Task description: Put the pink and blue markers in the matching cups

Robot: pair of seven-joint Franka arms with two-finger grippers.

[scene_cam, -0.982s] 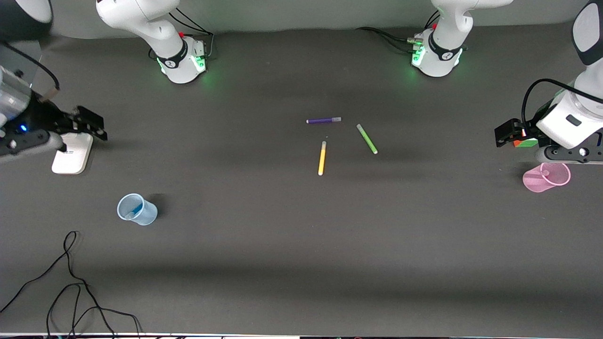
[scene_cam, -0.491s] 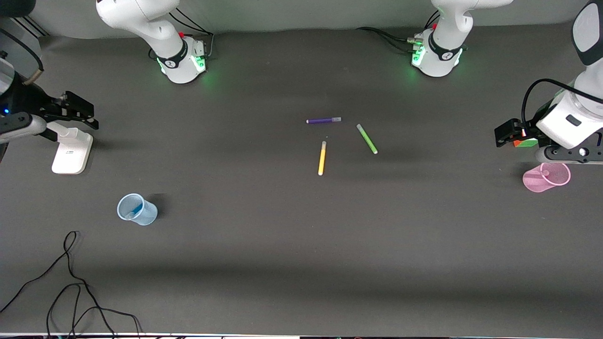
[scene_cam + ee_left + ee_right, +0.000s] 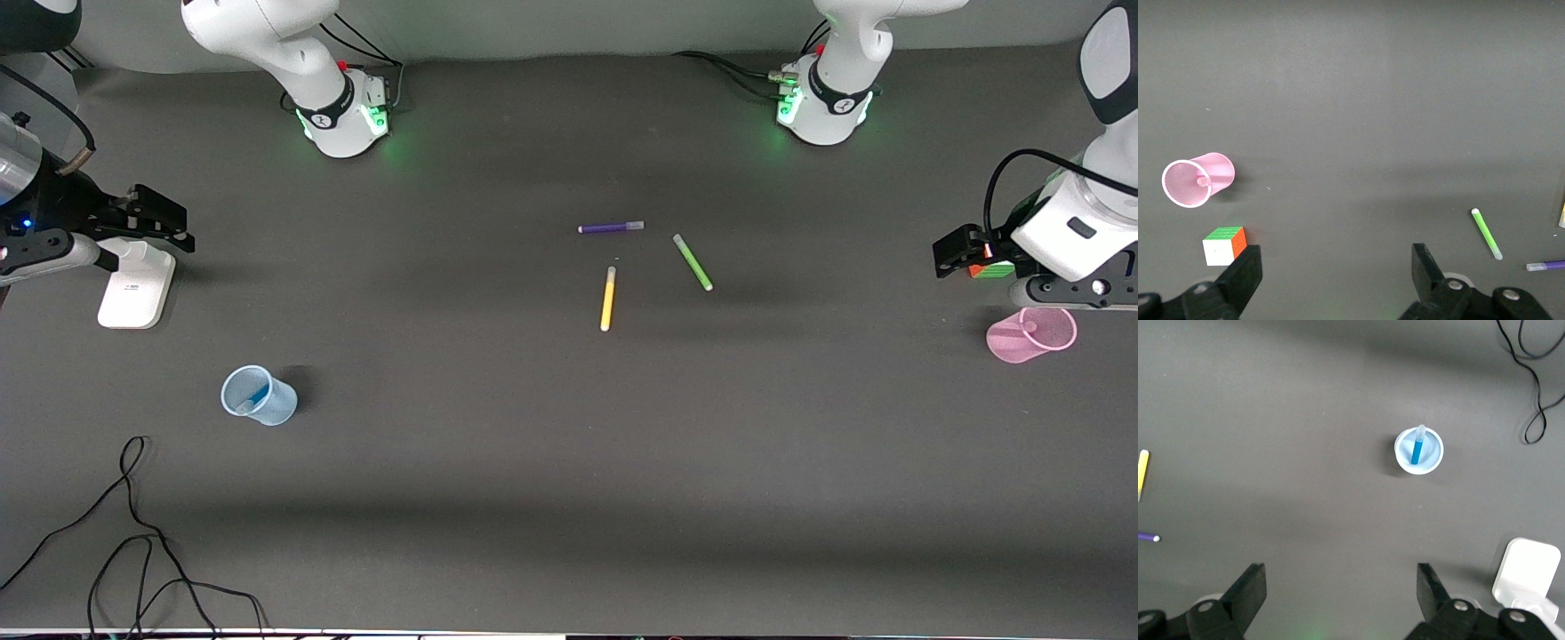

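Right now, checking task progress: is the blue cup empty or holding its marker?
Holding it. The blue marker stands inside the upright blue cup, pale cap leaning on the rim.

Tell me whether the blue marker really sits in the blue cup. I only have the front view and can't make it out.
Observer: Yes. The right wrist view looks down into the blue cup: the blue marker stands inside, pale cap up against the rim.
Operator: And the pink one?
Observer: The left wrist view looks into the pink cup: the pink marker is inside, with its end showing.
Operator: Is either hand holding anything?
Observer: No. The wrist views show the right hand, by the white block, and the left hand, by the puzzle cube, open and empty.
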